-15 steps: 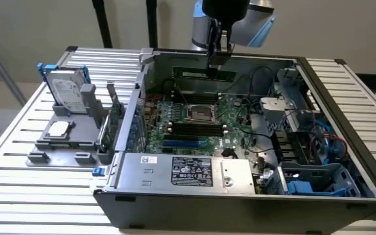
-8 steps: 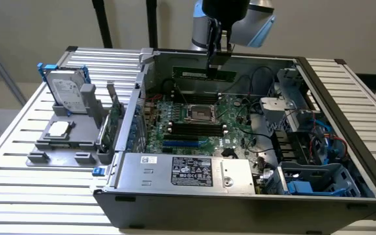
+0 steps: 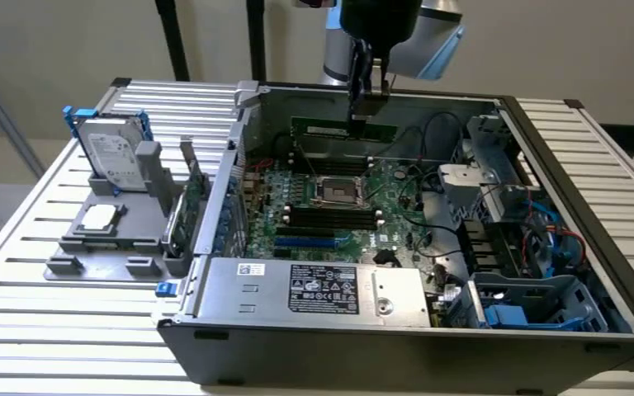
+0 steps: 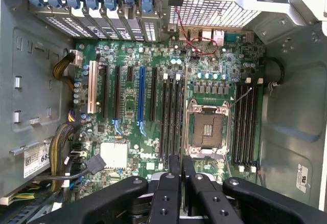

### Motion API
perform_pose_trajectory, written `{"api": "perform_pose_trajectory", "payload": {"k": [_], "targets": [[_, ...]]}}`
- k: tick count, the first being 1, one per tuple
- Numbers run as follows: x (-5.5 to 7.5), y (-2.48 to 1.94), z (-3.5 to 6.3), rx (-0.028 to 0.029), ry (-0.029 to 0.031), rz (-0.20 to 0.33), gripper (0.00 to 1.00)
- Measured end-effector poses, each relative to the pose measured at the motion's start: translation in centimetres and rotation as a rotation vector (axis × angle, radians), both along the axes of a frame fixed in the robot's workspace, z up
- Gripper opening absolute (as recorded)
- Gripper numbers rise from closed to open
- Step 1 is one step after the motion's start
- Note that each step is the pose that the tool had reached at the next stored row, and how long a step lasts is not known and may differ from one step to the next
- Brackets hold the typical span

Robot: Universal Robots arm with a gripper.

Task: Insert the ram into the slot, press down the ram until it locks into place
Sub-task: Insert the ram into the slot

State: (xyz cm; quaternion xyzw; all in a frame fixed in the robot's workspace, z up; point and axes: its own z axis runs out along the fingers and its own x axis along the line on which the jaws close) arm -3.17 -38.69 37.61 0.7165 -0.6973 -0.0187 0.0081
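The ram is up in the air, lying level and lengthwise along the far side of the open PC case. It's hanging from the gripper, well clear of the motherboard and not seated in anything. The fingers are pulled in narrow and pinch the stick by its top edge, about the middle of its length. In the wrist view the two fingers sit close together with just a thin gap between them, and I can't really make out the stick in there.

The black memory slots come in two banks, one on each side of the CPU socket, and they all look empty. Going by the wrist view, the gripper lines up roughly with the bank between the socket and the blue slot. I couldn't tell you which exact slot, though. In the exterior view that same bank sits on the near side of the socket.

Further out there's the power supply with its label sticker at the front of the case. Everything's on a slatted white table. On the exterior view's left, a grey fixture holds a hard drive standing up in a blue caddy. A bigger green expansion card stands on edge just beside the case wall.
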Motion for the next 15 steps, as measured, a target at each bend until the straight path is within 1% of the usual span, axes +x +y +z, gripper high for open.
{"api": "perform_pose_trajectory", "payload": {"k": [4, 10, 15], "targets": [[0.0, 0.00, -0.73, 0.0000, 0.0000, 0.003, 0.13], [0.2, 0.00, -1.83, 0.0000, 0.0000, 0.024, 0.13], [0.4, 0.00, -2.73, 0.0002, 0.0000, 0.032, 0.13]]}}
